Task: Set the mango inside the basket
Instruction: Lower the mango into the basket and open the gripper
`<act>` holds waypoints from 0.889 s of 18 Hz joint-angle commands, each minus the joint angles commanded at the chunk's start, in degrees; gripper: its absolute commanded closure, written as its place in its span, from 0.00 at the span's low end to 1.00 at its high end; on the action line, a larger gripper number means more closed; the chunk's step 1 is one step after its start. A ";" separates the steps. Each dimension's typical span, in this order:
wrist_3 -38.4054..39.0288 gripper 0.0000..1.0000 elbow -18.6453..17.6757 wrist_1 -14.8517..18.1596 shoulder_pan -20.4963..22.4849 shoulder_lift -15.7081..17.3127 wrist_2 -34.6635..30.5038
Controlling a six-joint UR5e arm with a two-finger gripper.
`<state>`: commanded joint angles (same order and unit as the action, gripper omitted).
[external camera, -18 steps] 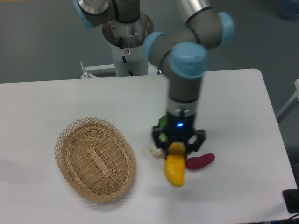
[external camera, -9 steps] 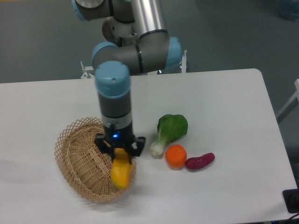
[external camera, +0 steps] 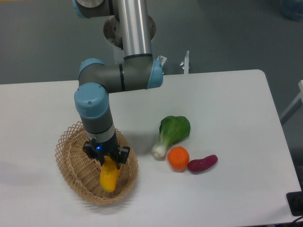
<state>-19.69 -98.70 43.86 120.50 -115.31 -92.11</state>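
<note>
The yellow mango [external camera: 109, 177] hangs end-down from my gripper [external camera: 107, 161], which is shut on its upper end. Both are over the inside of the tan wicker basket [external camera: 73, 161] at the table's left front. The mango's lower tip is low within the basket, toward its right side; whether it touches the basket floor I cannot tell. The arm comes down from the rear and covers part of the basket's far rim.
To the right of the basket lie a green leafy vegetable [external camera: 172, 133], a round orange [external camera: 178, 158] and a purple sweet potato [external camera: 202, 163], close together. The white table's front edge runs just below the basket.
The arm has carried the mango leftward from beside the orange and sweet potato to over the basket, then lower into it.
</note>
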 joint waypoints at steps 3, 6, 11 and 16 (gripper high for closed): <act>-0.09 0.54 0.00 0.00 0.00 -0.70 -1.05; -0.35 0.50 0.00 0.09 0.00 -0.79 -1.23; -0.35 0.07 -0.09 0.00 -0.53 -0.18 -1.50; -1.22 0.00 0.61 0.35 -0.44 1.58 -2.02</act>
<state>-20.91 -98.09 44.21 120.06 -113.73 -94.13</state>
